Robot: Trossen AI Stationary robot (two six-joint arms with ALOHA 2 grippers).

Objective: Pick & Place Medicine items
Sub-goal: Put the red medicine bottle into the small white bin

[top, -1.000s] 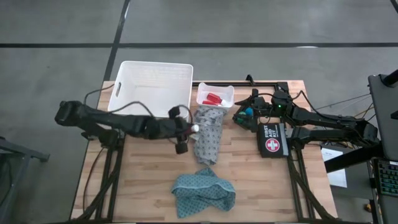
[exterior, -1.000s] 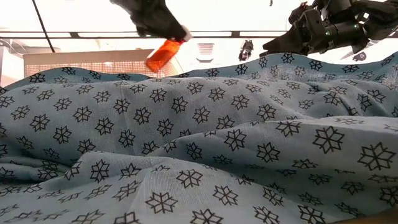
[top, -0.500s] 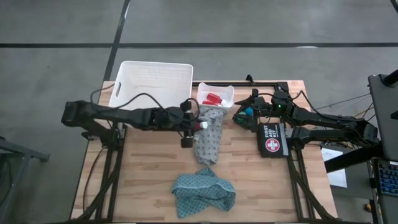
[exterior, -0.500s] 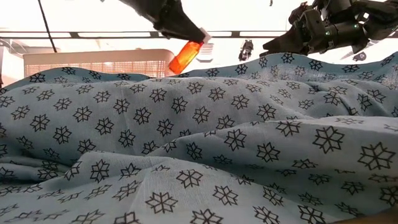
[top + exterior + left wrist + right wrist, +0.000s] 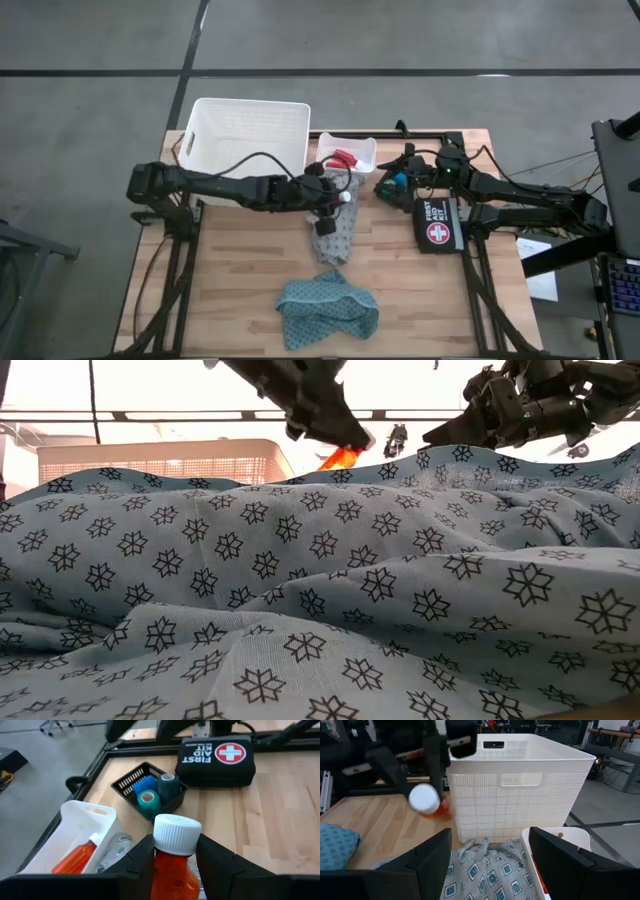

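My left gripper point(image 5: 335, 196) reaches from the table's left over the grey patterned cloth point(image 5: 336, 228) and is shut on a red bottle point(image 5: 172, 870) with a white cap point(image 5: 176, 833). In the low view the bottle point(image 5: 340, 457) shows under the gripper point(image 5: 322, 422). A small white tray point(image 5: 346, 152) just beyond holds more red bottles point(image 5: 344, 158). A black mesh basket point(image 5: 145, 776) holds a blue container point(image 5: 145, 784) and a green one point(image 5: 148, 799). My right gripper point(image 5: 492, 860) waits open near that basket point(image 5: 393, 184), nothing between its fingers. My left gripper pinches the red bottle between its two fingers, on the body's shoulder just under the white cap point(image 5: 170, 857). The fingers come from the table's left, slanting down, and lie along the bottle, whose cap sticks out ahead of them. The bottle is clear of the cloth.
A large white basket point(image 5: 245, 135) stands at the far left. The black first-aid pouch point(image 5: 438, 222) lies at the right. A teal patterned cloth point(image 5: 328, 310) is bunched near the front edge and fills the low view. Bare wood lies left and right of it.
My left gripper has carried the red bottle toward the table's right edge, from the grey cloth's left edge to over the cloth beside the small white tray. The bottle stays clear of the table, held the same way.
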